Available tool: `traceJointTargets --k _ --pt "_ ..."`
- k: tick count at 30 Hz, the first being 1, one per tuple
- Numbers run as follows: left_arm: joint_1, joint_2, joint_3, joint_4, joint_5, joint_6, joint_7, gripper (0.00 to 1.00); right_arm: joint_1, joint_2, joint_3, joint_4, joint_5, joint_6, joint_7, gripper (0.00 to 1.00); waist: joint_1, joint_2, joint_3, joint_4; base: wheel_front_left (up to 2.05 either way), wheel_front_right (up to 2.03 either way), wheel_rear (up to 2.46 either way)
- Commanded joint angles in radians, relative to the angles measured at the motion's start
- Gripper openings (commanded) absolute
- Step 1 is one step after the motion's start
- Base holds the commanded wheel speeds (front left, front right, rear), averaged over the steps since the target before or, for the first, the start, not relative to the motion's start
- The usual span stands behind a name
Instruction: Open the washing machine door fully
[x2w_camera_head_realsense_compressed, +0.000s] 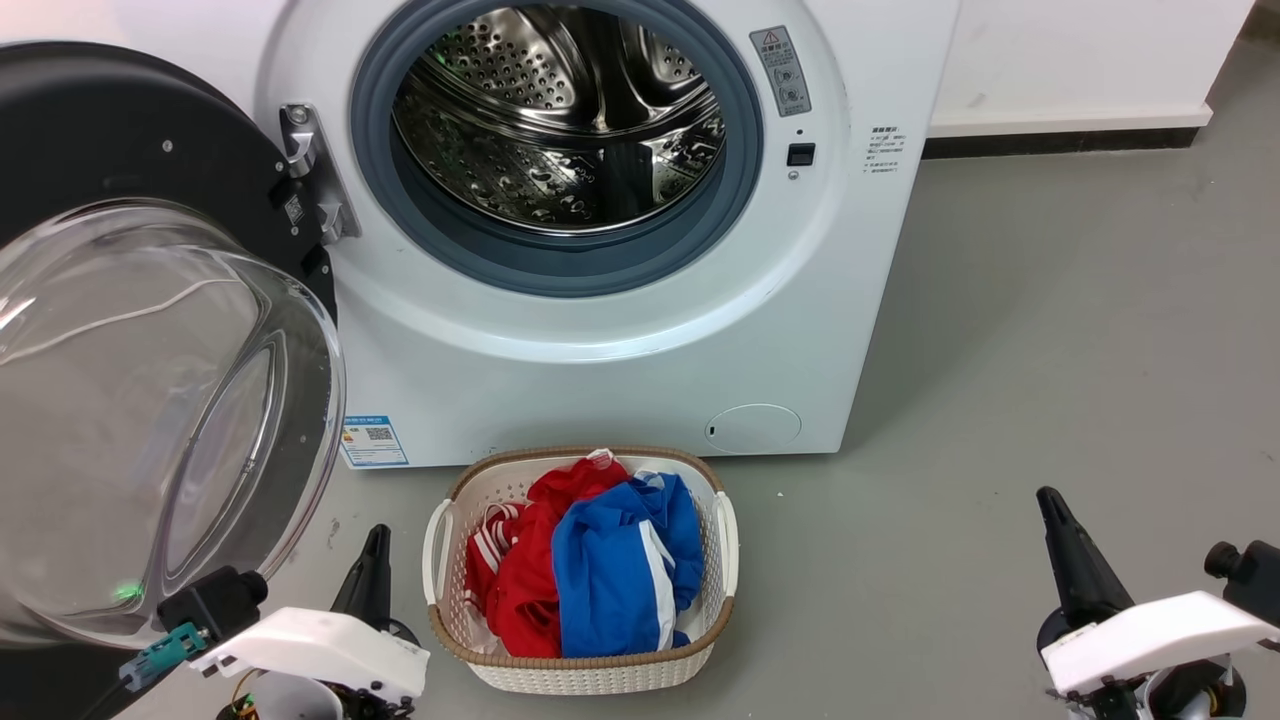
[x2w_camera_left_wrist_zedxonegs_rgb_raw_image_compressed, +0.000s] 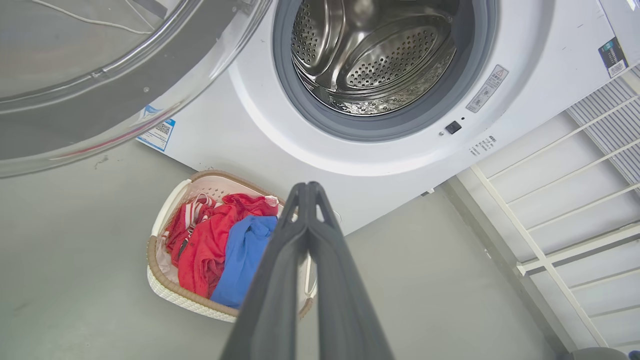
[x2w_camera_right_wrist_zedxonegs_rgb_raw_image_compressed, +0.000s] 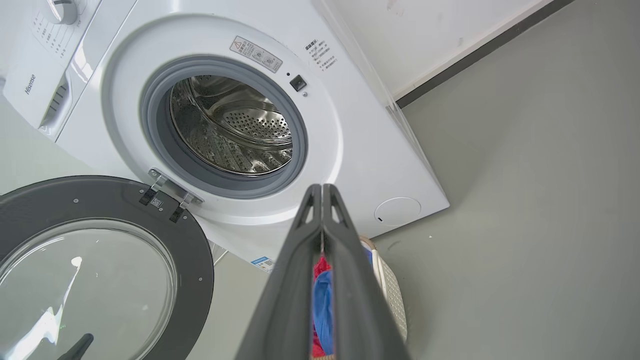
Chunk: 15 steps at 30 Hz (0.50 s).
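**Figure.** The large round glossy black washing machine door (x2w_camera_head_realsense_compressed: 150, 350), with its clear glass bowl, stood swung wide at the left of the white front-loading machine (x2w_camera_head_realsense_compressed: 600, 380). The left end effector (x2w_camera_left_wrist_zedxonegs_rgb_raw_image_compressed: 308, 189) and right end effector (x2w_camera_right_wrist_zedxonegs_rgb_raw_image_compressed: 321, 189) were clenched on nothing. The right wrist view gave the panel lettering "Hisense" (x2w_camera_right_wrist_zedxonegs_rgb_raw_image_compressed: 31, 84). The left wrist view gave a white wire rack (x2w_camera_left_wrist_zedxonegs_rgb_raw_image_compressed: 565, 254) at the machine's right.
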Motion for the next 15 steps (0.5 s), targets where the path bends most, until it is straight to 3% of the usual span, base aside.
traceJointTargets --k 1,15 --pt "-0.031 -0.001 0.016 -0.009 -0.026 -0.01 0.005 0.0 -0.028 0.0 -0.005 -0.007 0.036 0.0 0.001 0.0 0.0 -0.0001 0.0 0.001 0.0 0.0 0.0" --pt "-0.038 -0.032 0.071 -0.002 -0.174 -0.053 0.044 0.0 -0.046 0.007 -0.017 0.016 0.22 0.0 0.017 0.0 0.0 -0.0001 0.003 0.006 0.0 0.0 0.0"
